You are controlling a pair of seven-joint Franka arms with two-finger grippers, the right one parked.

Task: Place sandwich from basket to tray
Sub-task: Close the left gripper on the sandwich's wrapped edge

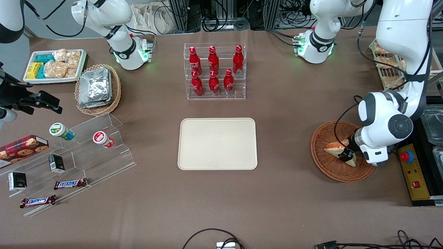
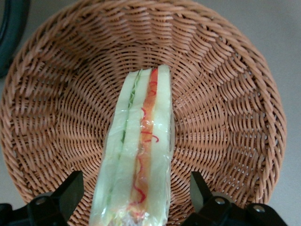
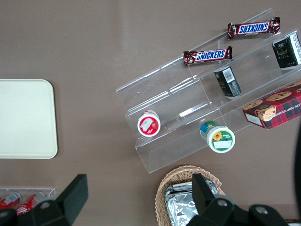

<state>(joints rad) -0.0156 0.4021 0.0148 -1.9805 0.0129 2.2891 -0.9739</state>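
Sandwich (image 2: 138,150): lying in basket (image 1: 325,162), wrapped, uneaten.
Gripper (image 2: 134,197): low over basket, fingers (image 2: 70,193) spread, straddling sandwich.
Tray (image 1: 217,144): well apart from basket.

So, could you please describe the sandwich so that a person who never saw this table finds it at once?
Start at the cream-beige rectangular tray mid-table, then look toward the working arm's end, to the round reddish-brown wicker basket. Inside lies a triangular pale-bread sandwich wedge with orange-red and green filling, the open end effector straddling it. It is the basket's only content.
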